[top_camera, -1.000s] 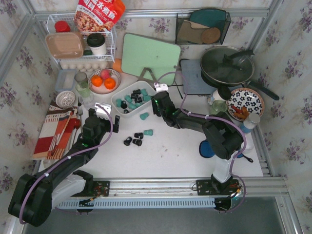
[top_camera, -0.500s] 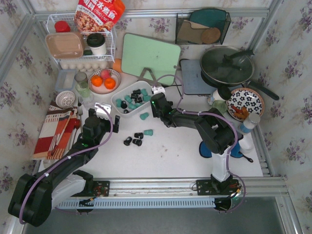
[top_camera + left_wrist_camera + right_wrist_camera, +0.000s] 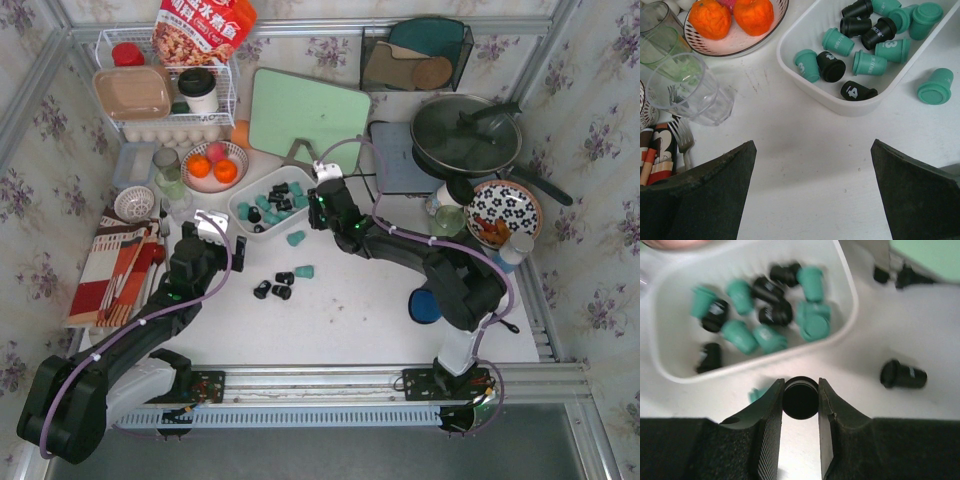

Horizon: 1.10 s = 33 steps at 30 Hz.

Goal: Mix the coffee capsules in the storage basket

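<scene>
The white storage basket [image 3: 243,208] holds several teal and black coffee capsules [image 3: 867,62]. My right gripper [image 3: 800,385] is shut on a black capsule [image 3: 800,399], held just in front of the basket's near wall [image 3: 847,295]; in the top view it [image 3: 318,205] hovers at the basket's right end. Loose capsules lie on the table: a teal one [image 3: 296,238], another teal one [image 3: 304,271], three black ones [image 3: 281,292], and a black one [image 3: 902,374] right of the basket. My left gripper [image 3: 812,145] is open over bare table, below and left of the basket.
A bowl of oranges [image 3: 213,165] and clear glasses [image 3: 690,95] stand left of the basket. A green cutting board [image 3: 305,115] leans behind it. A pan [image 3: 465,135] and patterned plate [image 3: 503,210] sit at the right, a cloth with cutlery [image 3: 115,265] at the left.
My right gripper has closed its jaws onto the black capsule and moved back toward the basket's right end. The left arm has not moved.
</scene>
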Available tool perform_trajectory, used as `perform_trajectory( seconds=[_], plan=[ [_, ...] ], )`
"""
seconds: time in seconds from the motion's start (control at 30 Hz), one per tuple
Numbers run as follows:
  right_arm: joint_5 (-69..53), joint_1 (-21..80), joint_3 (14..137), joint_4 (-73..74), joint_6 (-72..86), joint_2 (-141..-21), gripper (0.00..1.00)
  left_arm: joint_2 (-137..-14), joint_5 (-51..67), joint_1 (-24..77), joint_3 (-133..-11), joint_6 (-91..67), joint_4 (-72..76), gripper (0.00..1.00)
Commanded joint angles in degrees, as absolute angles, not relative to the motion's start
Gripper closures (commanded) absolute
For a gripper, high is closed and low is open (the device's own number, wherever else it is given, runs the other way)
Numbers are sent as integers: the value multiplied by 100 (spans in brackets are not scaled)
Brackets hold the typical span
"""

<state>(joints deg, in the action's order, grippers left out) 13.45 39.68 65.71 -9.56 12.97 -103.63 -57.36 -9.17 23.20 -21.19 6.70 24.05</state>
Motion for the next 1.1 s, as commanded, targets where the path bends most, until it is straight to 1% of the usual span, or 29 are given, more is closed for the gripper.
perform_trajectory(
  seconds=[0.0, 0.13, 0.33, 0.47, 0.57, 0.63, 0.7, 0.77, 0.83, 0.97, 1.07],
  plan=[
    [658, 3972, 6726, -1927, 1484, -10159, 85, -5748, -877, 2312, -2171, 637, 2470, 0],
    [273, 3973, 7320, -2287, 1414, -10707, 86, -5747, -881, 2312, -2171, 633, 2470, 0],
    [-277, 3972, 8528, -2159, 1521, -11947, 85, -5730, -907, 2307, -2162, 616, 2475, 0],
    [-325, 3972, 9116, -1863, 1635, -12559, 83, -5739, -914, 2312, -2162, 614, 2471, 0],
    [-189, 3973, 9395, -1499, 1690, -12852, 76, -5746, -919, 2312, -2171, 614, 2471, 0],
    [-92, 3972, 9439, -1337, 1645, -12916, 67, -5751, -931, 2312, -2179, 607, 2466, 0],
    [16, 3972, 9440, -1189, 1555, -12893, 59, -5766, -918, 2312, -2188, 614, 2457, 0],
    [150, 3973, 9405, -1079, 1470, -12813, 55, -5766, -914, 2312, -2188, 615, 2454, 0],
    [246, 3969, 9316, -1038, 1370, -12639, 48, -5770, -914, 2312, -2188, 615, 2453, 0],
    [272, 3973, 9064, -1006, 1161, -12209, 41, -5757, -901, 2312, -2188, 611, 2463, 0],
    [297, 3968, 8804, -1015, 1037, -11783, 40, -5752, -913, 2312, -2180, 610, 2461, 0]
  ],
)
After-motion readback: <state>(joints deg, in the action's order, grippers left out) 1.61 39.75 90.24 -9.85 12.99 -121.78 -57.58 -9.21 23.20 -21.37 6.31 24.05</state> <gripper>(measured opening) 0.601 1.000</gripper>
